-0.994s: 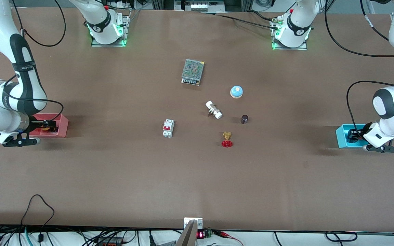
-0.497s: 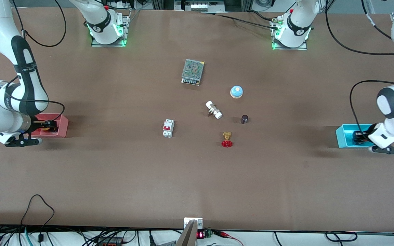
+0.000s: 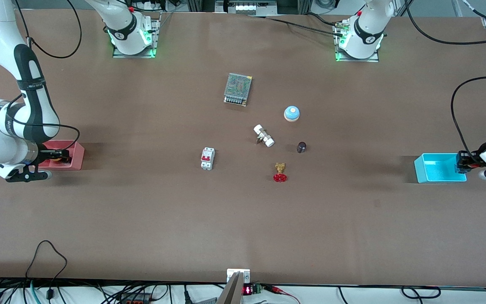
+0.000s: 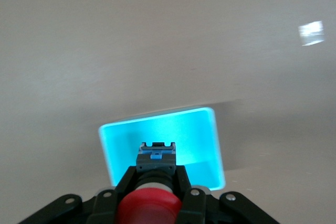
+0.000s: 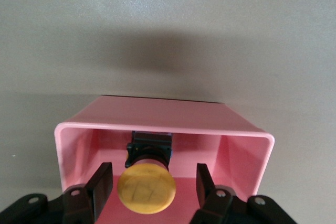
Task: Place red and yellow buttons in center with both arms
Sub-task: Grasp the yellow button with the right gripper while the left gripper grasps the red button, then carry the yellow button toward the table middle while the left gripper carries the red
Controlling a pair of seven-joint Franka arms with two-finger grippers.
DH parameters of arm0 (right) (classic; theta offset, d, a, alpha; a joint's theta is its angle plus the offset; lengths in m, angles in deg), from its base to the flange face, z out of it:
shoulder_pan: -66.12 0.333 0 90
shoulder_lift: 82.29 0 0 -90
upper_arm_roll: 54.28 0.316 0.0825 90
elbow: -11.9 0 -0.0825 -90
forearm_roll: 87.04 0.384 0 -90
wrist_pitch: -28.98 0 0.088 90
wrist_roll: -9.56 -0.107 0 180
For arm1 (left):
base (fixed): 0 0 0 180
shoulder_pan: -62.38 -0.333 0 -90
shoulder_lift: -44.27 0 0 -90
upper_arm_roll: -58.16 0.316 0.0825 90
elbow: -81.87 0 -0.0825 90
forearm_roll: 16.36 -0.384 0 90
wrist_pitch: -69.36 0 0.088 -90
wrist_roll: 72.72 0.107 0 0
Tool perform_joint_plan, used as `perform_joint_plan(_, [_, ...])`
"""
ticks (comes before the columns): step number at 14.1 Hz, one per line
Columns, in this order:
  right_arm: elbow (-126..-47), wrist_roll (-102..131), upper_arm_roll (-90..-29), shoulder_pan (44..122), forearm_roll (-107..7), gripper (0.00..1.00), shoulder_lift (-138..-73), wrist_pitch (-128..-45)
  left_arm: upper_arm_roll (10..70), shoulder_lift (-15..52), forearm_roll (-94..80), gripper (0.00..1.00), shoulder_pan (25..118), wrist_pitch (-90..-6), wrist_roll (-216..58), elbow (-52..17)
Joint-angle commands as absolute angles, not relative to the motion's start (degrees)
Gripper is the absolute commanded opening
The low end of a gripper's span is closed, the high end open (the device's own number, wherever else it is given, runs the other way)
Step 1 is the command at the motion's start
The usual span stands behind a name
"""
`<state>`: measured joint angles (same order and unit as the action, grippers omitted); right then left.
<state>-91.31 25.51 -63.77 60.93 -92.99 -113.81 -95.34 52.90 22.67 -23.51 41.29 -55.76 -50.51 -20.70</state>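
Note:
My left gripper [image 3: 463,163] is shut on the red button [image 4: 147,205], whose black base juts out between the fingers. It holds the button over the outer edge of the cyan bin [image 3: 437,169], at the left arm's end of the table. The bin looks empty in the left wrist view [image 4: 173,129]. My right gripper [image 3: 59,155] is down in the pink bin [image 3: 76,159] at the right arm's end. Its fingers [image 5: 100,182] stand open on either side of the yellow button [image 5: 146,188], apart from the cap. The brown table centre [image 3: 243,198] holds neither button.
Around the table's middle lie a metal power supply [image 3: 238,88], a blue-and-white bell [image 3: 292,113], a white fitting [image 3: 263,135], a dark cylinder [image 3: 301,147], a brass valve with a red handwheel [image 3: 280,172] and a white circuit breaker [image 3: 207,158].
My left gripper has come up out of the cyan bin with the red button and moved toward the left arm's end of the table. The right gripper has barely moved in the pink bin.

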Motion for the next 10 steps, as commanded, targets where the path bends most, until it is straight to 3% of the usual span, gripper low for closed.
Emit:
perform_joint_plan(1, [-90.7,25.9,-63.3,60.6,-94.1,0.65,-114.3,-95.4,46.9,22.4,-23.9,0.19,41.3,-52.0,-54.4,-19.0])
perform_joint_plan(4, [-90.7,26.3,-63.3,60.6,-94.2,0.43,-114.4,-95.2,39.6,22.0,-24.1,0.19,41.9,-49.1,-69.4,-19.5])
perform_joint_plan(7, [-90.7,27.4,-63.3,60.6,-94.2,0.34,-114.4,-95.1,37.2,19.3,-24.3,0.19,48.5,-49.4,-83.4,-20.9])
perform_joint_plan(10, [-90.7,27.9,-63.3,60.6,-94.2,0.32,-114.4,-95.0,37.2,17.3,-24.3,0.2,53.7,-49.9,-91.8,-21.0])
